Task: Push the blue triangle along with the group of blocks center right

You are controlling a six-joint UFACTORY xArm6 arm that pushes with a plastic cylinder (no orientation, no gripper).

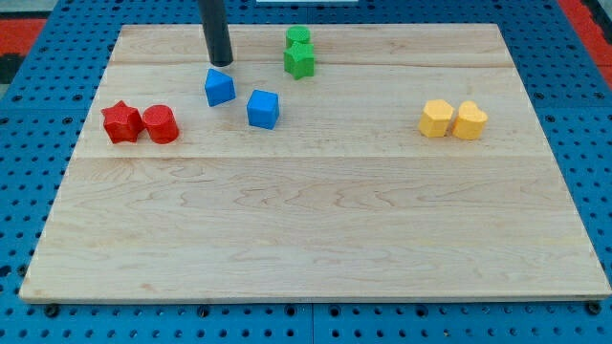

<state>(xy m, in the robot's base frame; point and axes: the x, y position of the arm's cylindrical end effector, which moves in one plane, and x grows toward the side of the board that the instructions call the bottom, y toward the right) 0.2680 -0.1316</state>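
The blue triangle (219, 87) lies on the wooden board (316, 229) at the upper left. My tip (221, 63) stands just above it in the view, close to its top edge, almost touching. A blue cube (263, 109) sits just to the lower right of the triangle. Two yellow blocks, a hexagon-like one (436, 118) and a heart-like one (469, 121), sit side by side at the centre right.
Two green blocks (298, 40) (299, 61) stand one below the other at the top centre. A red star-like block (121, 122) and a red cylinder (161, 124) sit together at the left. A blue pegboard (29, 124) surrounds the board.
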